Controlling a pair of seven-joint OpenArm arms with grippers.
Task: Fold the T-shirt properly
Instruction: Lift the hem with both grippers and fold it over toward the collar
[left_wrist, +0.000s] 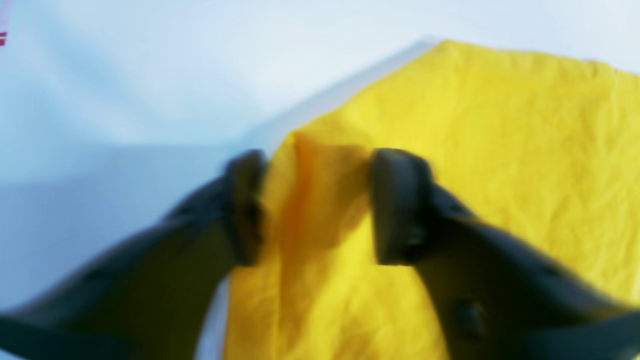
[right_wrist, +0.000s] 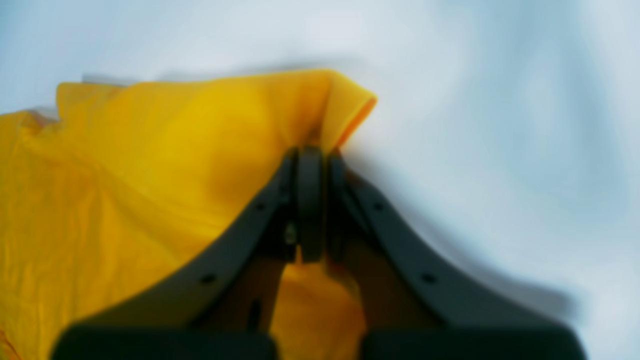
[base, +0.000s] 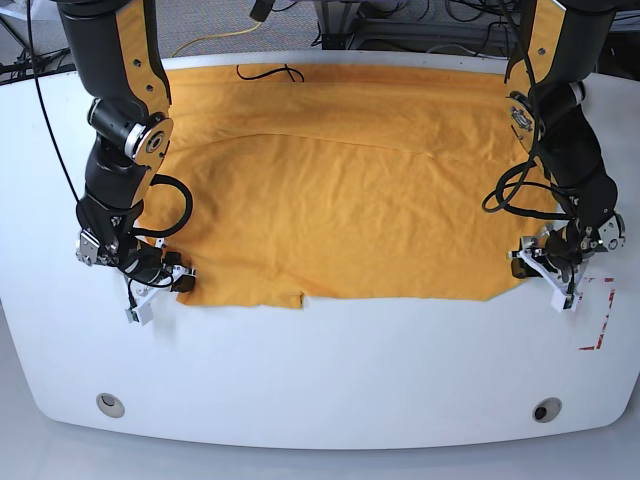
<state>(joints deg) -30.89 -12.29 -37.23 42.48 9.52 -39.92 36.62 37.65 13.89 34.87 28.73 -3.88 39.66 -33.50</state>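
1. T-shirt (base: 340, 190) spread flat across the far half of the white table (base: 320, 380), collar end toward the back, hem edge toward the front. One gripper at each near corner.
2. Right gripper (right_wrist: 311, 155) pinched tight on a corner of the cloth, jaws closed with a little peak of fabric sticking up above them. Solid grip by the look of it.
3. Left gripper (left_wrist: 315, 205) spread fairly wide, straddling a raised ridge of fabric at the other corner. Not clamped yet. Wrist view pretty blurry, so hard to say whether the pads are touching the cloth.
4. Probably the grab-both-corners step before the first fold. Best bet: close the left side fully on that ridge before lifting anything, otherwise one corner goes up and the other stays put.
5. Worth catching both layers in each pinch, not just the top one. Then lift both corners evenly and carry them toward the collar together, to keep the fold line straight.
6. Cotton looks soft and wrinkly, so likely to sag in the middle. Slow and level seems safer.
7. Table smooth and glossy, rounded front edge, two small round fittings near the front, red tape mark (base: 597, 315) by the left gripper.
8. Thin black cord (base: 268, 72) lying on the cloth near the collar. Cables and stand legs on grey floor behind.
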